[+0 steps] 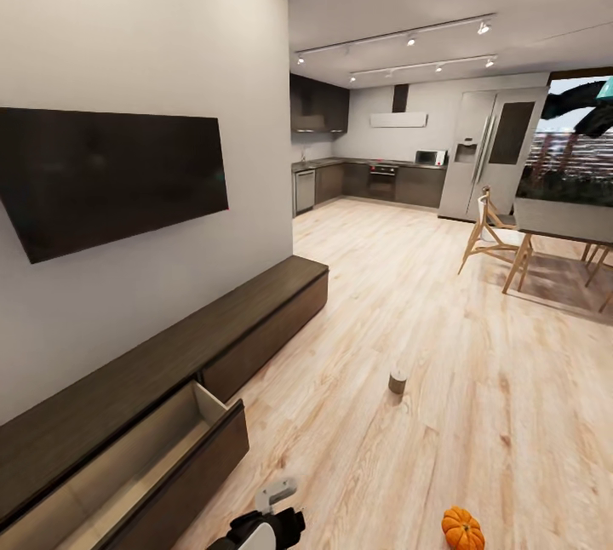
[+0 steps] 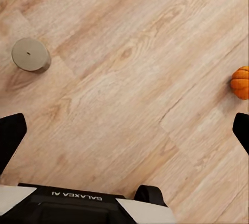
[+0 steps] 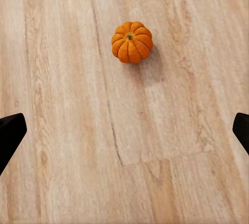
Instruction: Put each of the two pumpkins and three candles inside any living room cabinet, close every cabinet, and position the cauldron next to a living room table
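We've got a pumpkin (image 1: pixel 462 529) on the floor at the head view's bottom right and a candle (image 1: pixel 398 381) mid-frame, with the cabinet (image 1: pixel 170 414) drawer open at lower left. Both the left gripper (image 2: pixel 124 130) and right gripper (image 3: pixel 124 130) are spread wide, holding nothing. The pumpkin looks light, hard and a bit slick, so we'd pinch across its ribbed sides rather than the stem.

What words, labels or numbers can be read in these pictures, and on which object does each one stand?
"GALAXEA AI": pale letters on the black body of the left gripper, seen upside down in the left wrist view.
The microwave and fridge in the far kitchen are too small to show any readable label.
No text is on the pumpkin, the candle, the TV or the cabinet.
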Controlling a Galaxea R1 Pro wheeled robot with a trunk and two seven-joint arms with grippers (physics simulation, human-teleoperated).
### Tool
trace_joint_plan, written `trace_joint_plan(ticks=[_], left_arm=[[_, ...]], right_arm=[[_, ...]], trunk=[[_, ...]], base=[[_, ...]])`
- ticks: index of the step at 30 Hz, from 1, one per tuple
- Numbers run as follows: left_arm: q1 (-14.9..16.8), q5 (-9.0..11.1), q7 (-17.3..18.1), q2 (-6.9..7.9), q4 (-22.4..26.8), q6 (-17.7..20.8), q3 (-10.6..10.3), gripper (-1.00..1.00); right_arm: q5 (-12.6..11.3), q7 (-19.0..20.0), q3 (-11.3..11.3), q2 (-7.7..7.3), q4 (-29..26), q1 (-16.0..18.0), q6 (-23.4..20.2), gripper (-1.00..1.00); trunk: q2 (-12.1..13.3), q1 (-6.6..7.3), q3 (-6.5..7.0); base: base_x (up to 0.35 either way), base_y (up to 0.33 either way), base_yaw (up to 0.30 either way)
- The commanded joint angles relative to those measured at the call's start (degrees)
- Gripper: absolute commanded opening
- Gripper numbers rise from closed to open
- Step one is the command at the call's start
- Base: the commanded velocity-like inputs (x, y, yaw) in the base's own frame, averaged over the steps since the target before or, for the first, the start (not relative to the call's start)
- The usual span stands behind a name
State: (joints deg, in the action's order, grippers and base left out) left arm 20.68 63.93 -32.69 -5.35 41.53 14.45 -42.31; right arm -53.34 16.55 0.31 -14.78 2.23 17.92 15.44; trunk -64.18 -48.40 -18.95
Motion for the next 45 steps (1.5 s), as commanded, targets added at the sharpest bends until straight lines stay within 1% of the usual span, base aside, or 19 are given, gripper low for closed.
trace_joint_plan(ticks=[1, 5, 10, 15, 19, 28, 31, 32, 33, 34, 35, 36, 37, 38, 39, 41, 43, 44, 45], left_arm=[[0.08, 0.23, -0.42, 0.02, -0.17, 0.01, -0.15, 1.0], [0.14, 0.04, -0.46, -0.27, -0.81, -0.64, -0.14, 1.0], [0.09, 0.0, -0.51, -0.07, -0.9, -2.43, -0.14, 1.0], [0.08, -0.03, -0.5, 0.06, -0.94, -5.49, -0.14, 1.0], [0.07, -0.02, -0.5, 0.14, -0.92, -6.13, -0.08, 1.0], [-0.01, 0.04, -0.48, 0.45, -0.92, -7.73, 0.11, 1.0], [-0.02, 0.08, -0.46, 1.22, -0.92, -8.19, 0.45, 1.0], [-0.02, 0.1, -0.42, 1.57, -0.92, -8.39, 0.71, 1.0], [-0.02, 0.11, -0.36, 1.81, -0.92, -8.51, 0.96, 1.0], [-0.02, 0.12, -0.22, 1.98, -0.92, -8.6, 1.13, 1.0], [-0.02, 0.13, -0.16, 2.04, -0.92, -8.62, 1.2, 1.0], [-0.02, 0.13, -0.04, 2.09, -0.92, -8.67, 1.28, 1.0], [-0.02, 0.13, 0.08, 2.15, -0.92, -8.7, 1.36, 1.0], [-0.02, 0.12, 0.11, 2.18, -0.92, -8.71, 1.38, 1.0], [-0.02, 0.09, 0.16, 2.21, -0.92, -8.72, 1.4, 1.0], [-0.02, 0.08, 0.22, 2.25, -0.92, -8.73, 1.43, 1.0], [-0.02, 0.06, 0.28, 2.26, -0.92, -8.75, 1.44, 1.0], [-0.02, 0.06, 0.3, 2.27, -0.92, -8.78, 1.44, 1.0], [-0.02, 0.05, 0.32, 2.27, -0.92, -8.8, 1.44, 1.0]], right_arm=[[-0.36, 0.49, 0.05, -0.02, 0.24, 0.1, 0.19, 1.0], [-0.43, 0.49, -0.01, -0.18, 0.25, 0.1, 0.12, 1.0], [-0.44, 0.5, -0.04, -0.31, 0.24, 0.1, 0.11, 1.0], [-0.44, 0.55, 0.03, -0.18, 0.24, 0.1, 0.12, 1.0], [-0.44, 0.59, 0.04, -0.16, 0.24, 0.1, 0.16, 1.0], [-0.39, 0.8, 0.04, -0.16, 0.24, 0.1, 0.19, 1.0], [0.0, 1.72, 0.11, -0.18, 0.22, 0.1, 0.15, 1.0], [0.19, 2.92, 0.21, -0.2, 0.19, 0.1, 0.07, 1.0], [0.27, 5.19, 0.28, -0.28, 0.19, 0.1, -0.08, 1.0], [0.3, 8.43, 0.32, -0.36, 0.24, 0.1, -0.37, 1.0], [0.31, 10.25, 0.35, -0.39, 0.26, 0.1, -0.64, 1.0], [0.34, 14.08, 0.4, -0.47, 0.28, 0.12, -1.52, 1.0], [0.5, 19.47, 0.49, -0.68, 0.28, 0.12, -3.42, 1.0], [0.68, 21.09, 0.52, -0.73, 0.27, 0.14, -4.08, 1.0], [1.4, 24.15, 0.57, -0.84, 0.26, 0.14, -5.3, 1.0], [4.07, 30.4, 0.54, -0.96, 0.25, 0.13, -7.37, 1.0], [6.56, 37.74, 0.46, -1.2, 0.24, 0.13, -9.73, 1.0], [7.25, 41.66, 0.44, -1.58, 0.24, 0.12, -10.97, 1.0], [7.9, 47.34, 0.42, -2.73, 0.24, 0.11, -12.87, 1.0]], trunk=[[-0.05, 0.0, -0.07], [-0.05, 0.0, -0.07], [-0.05, 0.0, -0.07], [-0.05, 0.0, -0.07], [-0.05, 0.0, -0.07], [-3.66, -1.98, -1.68], [-4.86, -2.64, -2.22], [-5.26, -2.86, -2.4], [-5.66, -3.08, -2.58], [-6.07, -3.3, -2.76], [-6.47, -3.52, -2.94], [-6.87, -3.74, -3.12], [-7.27, -3.96, -3.3], [-7.67, -4.18, -3.48], [-8.07, -4.4, -3.66], [-8.87, -4.84, -4.02], [-9.68, -5.28, -4.38], [-10.08, -5.49, -4.56], [-10.48, -5.71, -4.74]], base=[[0.0, 0.0, 0.0], [0.0, 0.0, 0.0], [0.0, 0.0, 0.0], [0.0, 0.0, 0.0], [0.0, 0.0, 0.0], [0.0, 0.0, 0.0], [0.0, 0.0, 0.0], [0.0, 0.0, 0.0], [0.0, 0.0, 0.0], [0.0, 0.0, 0.0], [0.0, 0.0, 0.0], [0.0, 0.0, 0.0], [0.0, 0.0, 0.0], [0.0, 0.0, 0.0], [0.0, 0.0, 0.0], [0.0, 0.0, 0.0], [0.0, 0.0, 0.0], [0.0, 0.0, 0.0], [0.0, 0.0, 0.0]])
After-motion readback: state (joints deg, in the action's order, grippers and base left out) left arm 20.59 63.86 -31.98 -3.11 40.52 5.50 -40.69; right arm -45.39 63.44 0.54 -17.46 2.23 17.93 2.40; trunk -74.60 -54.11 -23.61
